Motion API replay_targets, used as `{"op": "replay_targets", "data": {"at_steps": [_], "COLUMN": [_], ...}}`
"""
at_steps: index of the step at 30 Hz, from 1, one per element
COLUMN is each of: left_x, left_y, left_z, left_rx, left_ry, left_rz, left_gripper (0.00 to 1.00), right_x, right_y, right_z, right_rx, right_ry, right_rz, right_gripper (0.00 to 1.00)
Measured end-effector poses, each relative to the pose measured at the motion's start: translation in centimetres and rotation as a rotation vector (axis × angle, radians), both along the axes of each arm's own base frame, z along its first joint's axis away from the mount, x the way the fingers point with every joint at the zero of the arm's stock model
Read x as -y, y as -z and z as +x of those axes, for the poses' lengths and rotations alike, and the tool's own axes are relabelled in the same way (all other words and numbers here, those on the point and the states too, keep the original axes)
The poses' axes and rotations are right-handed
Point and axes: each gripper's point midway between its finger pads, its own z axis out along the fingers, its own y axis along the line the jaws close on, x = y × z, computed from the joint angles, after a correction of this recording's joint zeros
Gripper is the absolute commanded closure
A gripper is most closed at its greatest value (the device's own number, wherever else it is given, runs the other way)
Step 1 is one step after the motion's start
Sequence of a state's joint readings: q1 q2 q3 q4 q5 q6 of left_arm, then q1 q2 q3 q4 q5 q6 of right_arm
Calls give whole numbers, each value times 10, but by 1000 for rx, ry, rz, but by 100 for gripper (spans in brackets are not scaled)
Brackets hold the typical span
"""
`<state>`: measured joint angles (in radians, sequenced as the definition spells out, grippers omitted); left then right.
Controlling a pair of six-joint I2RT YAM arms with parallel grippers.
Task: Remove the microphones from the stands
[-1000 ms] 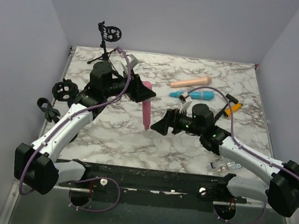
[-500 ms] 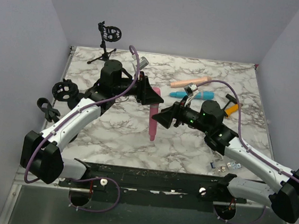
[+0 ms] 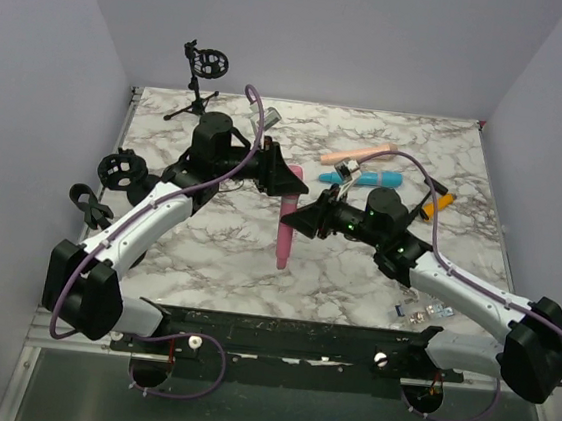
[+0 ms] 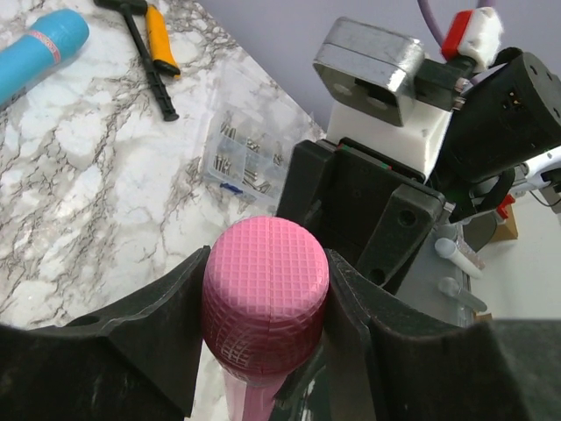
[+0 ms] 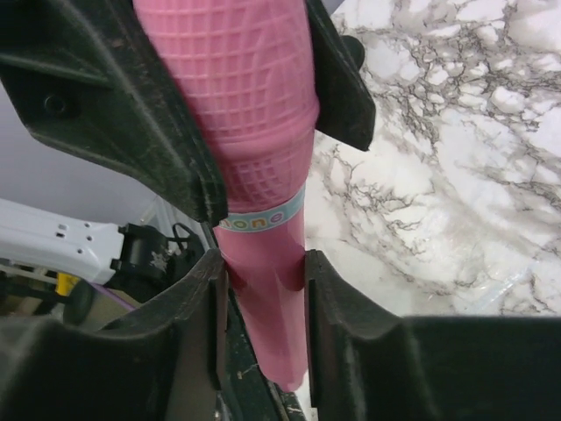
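While the left gripper clamps the head of the pink microphone, the right gripper grips its handle — both clenched on it. A clear box holds small screws.

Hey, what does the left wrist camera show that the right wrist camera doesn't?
Only the left wrist view shows the blue microphone, the orange-handled tool and the clear box of small parts lying on the table. It also shows the pink microphone head-on. Only the right wrist view shows the light blue lettered band on the pink handle, with the right gripper closed on that handle. Both views show the pink microphone, the left gripper clamped on its head, and the marble table.
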<state>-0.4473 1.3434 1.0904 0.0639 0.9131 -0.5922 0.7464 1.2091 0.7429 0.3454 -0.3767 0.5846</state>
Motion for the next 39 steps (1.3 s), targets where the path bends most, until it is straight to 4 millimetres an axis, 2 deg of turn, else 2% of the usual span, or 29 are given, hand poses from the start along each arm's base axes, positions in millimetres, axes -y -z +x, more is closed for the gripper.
{"op": "replay_targets", "data": {"at_steps": [2,3,5,6,7,9,12,14,20,23,28,30,32,36,39], "left_x": [1,1,1,0,0,-1,-8,-17,-67,-84,-88,-89,-91,-95,-97], "left_y": [3,4,6,6,6,7,9,9,6,9,14,15,15,15,14], "left_z": [1,1,2,2,2,5,15,24,58,68,71,71,72,75,76], "left_rx": [-14,-18,-32,-42,-47,-43,-18,9,107,115,102,100,100,97,92], "left_ry": [-1,-1,-4,-7,-11,-26,-98,-172,-471,-549,-565,-568,-573,-584,-591], "left_rz": [4,6,11,14,18,31,81,122,256,292,310,311,311,311,309], "left_gripper": [96,87,63,44,29,15,2,1,1,1,1,2,2,2,2], "right_x": [-1,-2,-2,-2,-2,-2,4,12,45,72,141,172,192,214,224], "right_y": [1,3,3,4,4,4,14,31,96,115,131,137,141,152,171], "right_z": [0,0,-1,-1,-1,1,15,29,61,82,125,140,147,157,162], "right_rx": [4,6,13,13,15,10,-51,-119,-379,-540,-758,-830,-879,-982,-1071], "right_ry": [-8,-10,-14,-15,-13,5,107,215,529,723,1040,1155,1233,1338,1402], "right_rz": [-1,-2,2,4,6,14,4,-26,-154,-180,-113,-70,-35,49,90], "right_gripper": [94,99,99,99,99,99,100,99,99,100,99,99,99,99,100]}}
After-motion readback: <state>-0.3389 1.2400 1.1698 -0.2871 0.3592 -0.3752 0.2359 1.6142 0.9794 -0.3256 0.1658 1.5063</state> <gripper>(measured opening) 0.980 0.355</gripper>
